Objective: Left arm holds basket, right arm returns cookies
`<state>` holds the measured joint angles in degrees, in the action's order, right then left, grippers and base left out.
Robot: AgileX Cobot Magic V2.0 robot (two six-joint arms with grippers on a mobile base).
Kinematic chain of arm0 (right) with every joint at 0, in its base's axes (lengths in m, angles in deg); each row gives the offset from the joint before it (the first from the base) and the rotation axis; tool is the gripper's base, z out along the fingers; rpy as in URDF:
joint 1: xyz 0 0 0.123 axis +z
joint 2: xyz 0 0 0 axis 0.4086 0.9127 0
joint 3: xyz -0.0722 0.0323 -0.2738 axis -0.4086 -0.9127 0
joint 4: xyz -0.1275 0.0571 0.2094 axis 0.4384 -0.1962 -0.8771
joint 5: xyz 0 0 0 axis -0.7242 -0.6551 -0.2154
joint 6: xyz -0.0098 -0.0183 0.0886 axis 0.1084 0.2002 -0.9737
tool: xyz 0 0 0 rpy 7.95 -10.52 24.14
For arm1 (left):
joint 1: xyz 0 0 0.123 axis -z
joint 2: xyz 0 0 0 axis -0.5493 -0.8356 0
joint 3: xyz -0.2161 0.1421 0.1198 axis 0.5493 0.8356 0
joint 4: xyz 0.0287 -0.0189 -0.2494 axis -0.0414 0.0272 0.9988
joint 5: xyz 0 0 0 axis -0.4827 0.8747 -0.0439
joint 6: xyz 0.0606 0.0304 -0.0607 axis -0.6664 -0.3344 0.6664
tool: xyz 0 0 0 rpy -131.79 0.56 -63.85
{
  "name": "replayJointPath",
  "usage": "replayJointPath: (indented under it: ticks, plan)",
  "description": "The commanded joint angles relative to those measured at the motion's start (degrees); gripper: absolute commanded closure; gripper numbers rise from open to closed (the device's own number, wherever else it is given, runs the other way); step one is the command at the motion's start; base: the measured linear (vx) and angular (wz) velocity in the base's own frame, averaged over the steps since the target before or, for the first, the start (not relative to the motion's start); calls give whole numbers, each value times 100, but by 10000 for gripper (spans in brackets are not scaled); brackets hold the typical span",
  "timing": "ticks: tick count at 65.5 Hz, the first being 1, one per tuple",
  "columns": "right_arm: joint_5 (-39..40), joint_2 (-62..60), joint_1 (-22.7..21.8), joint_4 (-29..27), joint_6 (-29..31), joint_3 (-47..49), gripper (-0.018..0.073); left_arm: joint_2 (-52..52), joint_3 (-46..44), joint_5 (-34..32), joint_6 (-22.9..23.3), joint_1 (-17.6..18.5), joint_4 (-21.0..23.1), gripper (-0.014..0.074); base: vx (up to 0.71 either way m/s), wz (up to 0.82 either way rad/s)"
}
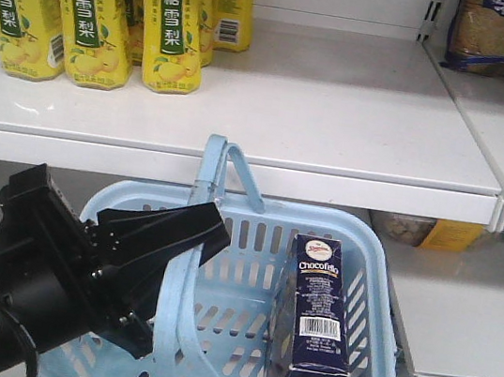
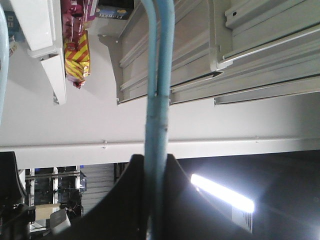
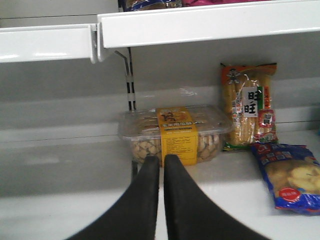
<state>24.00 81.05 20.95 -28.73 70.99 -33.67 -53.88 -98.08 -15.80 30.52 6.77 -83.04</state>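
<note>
Far left on the upper white metal shelf (image 1: pixel 339 116), a row of yellow drink cartons (image 1: pixel 88 12) with green labels stands in line. Below them the bulky black left arm (image 1: pixel 18 296) with its yellow ring reaches in from the lower left corner. Its wedge-shaped left gripper (image 1: pixel 190 232) is clamped tight on the raised pale blue hoop handle (image 1: pixel 208 168). The left wrist view confirms it, the handle bar running straight down between the two black fingers (image 2: pixel 127 200). That arm covers the left wall of the light blue slotted plastic shopping basket (image 1: pixel 377 302), which sits in front of and below the shelf edge.

Moving right, inside the basket, the tall dark navy cardboard cookie box (image 1: pixel 313 321) marked Chocofello stands on end near the right-hand wall, barcode facing out.

Over to the right wrist view: the black right gripper (image 3: pixel 161 165) has its jaws pressed almost together, only a thin slit between them, holding nothing. Straight ahead of it on a lower shelf sits a clear plastic tub of biscuits (image 3: pixel 175 132) with a yellow label. To its right an orange snack packet (image 3: pixel 248 107) stands against the back wall, then a blue bag (image 3: pixel 290 177) lies flat
</note>
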Motion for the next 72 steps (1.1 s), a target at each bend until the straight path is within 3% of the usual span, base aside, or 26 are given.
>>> replayJointPath:
  ticks: [1,72]
  plan:
    - [415,-77,-21,6,38,-100,566,164,-167,-696,-6,38,238,596,6,24]
    - [415,-77,-21,6,38,-100,566,164,-167,-696,-6,38,238,596,1,5]
